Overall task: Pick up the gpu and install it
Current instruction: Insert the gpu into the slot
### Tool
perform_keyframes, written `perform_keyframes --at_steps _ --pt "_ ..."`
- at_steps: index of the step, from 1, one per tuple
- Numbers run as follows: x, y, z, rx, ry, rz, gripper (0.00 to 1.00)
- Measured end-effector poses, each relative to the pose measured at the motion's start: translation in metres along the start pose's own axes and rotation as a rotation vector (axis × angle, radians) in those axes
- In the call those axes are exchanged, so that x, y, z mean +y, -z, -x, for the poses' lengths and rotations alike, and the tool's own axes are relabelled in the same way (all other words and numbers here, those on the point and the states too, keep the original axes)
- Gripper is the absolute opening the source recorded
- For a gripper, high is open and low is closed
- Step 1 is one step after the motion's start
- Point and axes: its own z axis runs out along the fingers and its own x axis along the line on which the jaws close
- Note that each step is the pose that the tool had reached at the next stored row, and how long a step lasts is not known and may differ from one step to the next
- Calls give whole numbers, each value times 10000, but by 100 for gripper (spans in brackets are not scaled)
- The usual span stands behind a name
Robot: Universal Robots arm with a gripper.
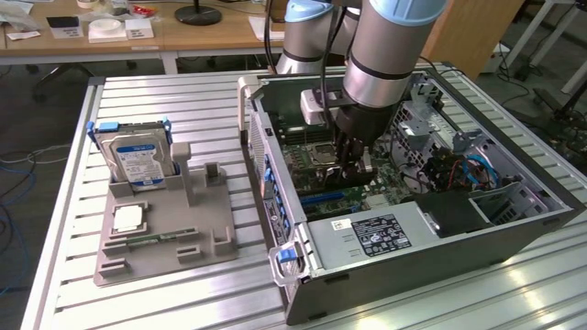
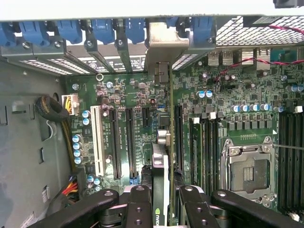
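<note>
The gpu (image 2: 160,164) is dark with a green logo mark and a silvery bracket. The gripper (image 2: 164,202) is black. The motherboard (image 2: 137,95) is green, with black slots and one white slot (image 2: 97,140). The retention clips (image 2: 69,31) are blue. At the exterior view's left, the silver hard drive (image 1: 137,159) bears a blue-and-white label and the tray (image 1: 165,237) is grey.

Bright, even overhead light. Glare streaks the aluminium table (image 1: 513,292) at the exterior view's near right; the arm (image 1: 385,55) shades the computer case (image 1: 431,256) interior. Wrist view: the case rim (image 2: 118,8) burns out white, and the gripper (image 2: 161,192) reads near-black.
</note>
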Motion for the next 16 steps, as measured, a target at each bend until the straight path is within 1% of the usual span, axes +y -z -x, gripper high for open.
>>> perform_keyframes --at_steps 8,16 --pt "3 -39 -2 0 -2 0 27" --pt "19 -44 -3 -3 -3 -1 27"
